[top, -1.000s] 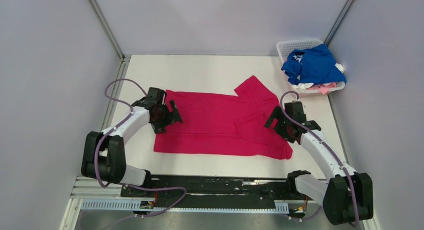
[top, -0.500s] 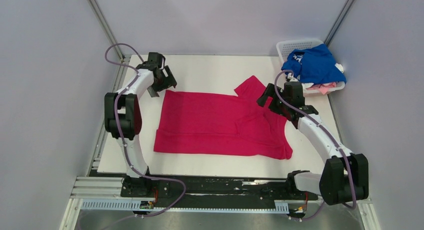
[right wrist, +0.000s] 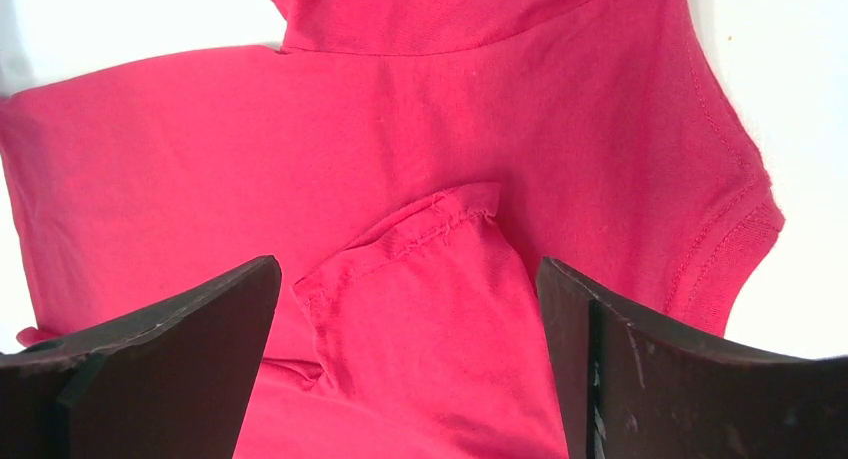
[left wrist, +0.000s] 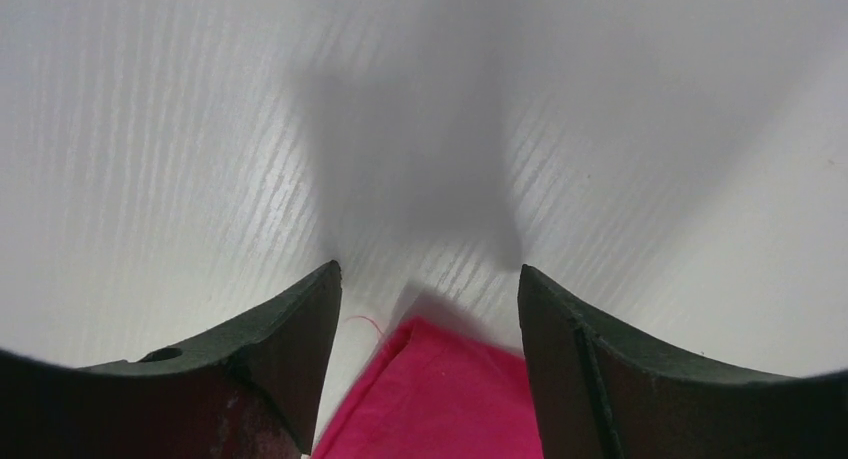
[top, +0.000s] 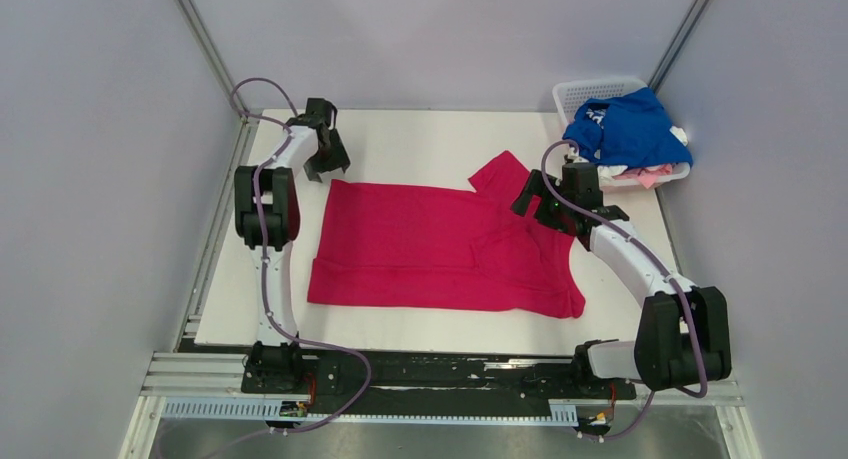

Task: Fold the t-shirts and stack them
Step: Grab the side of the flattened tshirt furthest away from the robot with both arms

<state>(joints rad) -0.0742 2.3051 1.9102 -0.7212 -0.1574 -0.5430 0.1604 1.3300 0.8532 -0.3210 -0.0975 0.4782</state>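
Note:
A magenta-red t-shirt (top: 430,244) lies spread flat on the white table, one sleeve pointing to the far side. My left gripper (top: 328,165) is open at the shirt's far left corner. In the left wrist view that corner (left wrist: 440,399) lies between the open fingers of the gripper (left wrist: 426,274). My right gripper (top: 535,205) is open over the shirt's right part. In the right wrist view a folded-over sleeve (right wrist: 420,279) lies between the open fingers of the gripper (right wrist: 408,269). A royal blue t-shirt (top: 625,129) lies on top of a basket, with white and pale pink cloth (top: 652,176) under it.
The white lattice basket (top: 590,91) stands at the far right corner of the table. Grey walls with metal posts close in the table on three sides. The black rail with the arm bases runs along the near edge.
My left arm has stretched from the shirt's left edge out to its far left corner. My right gripper has moved farther away, up to the shirt's sleeve area. The shirt has not moved.

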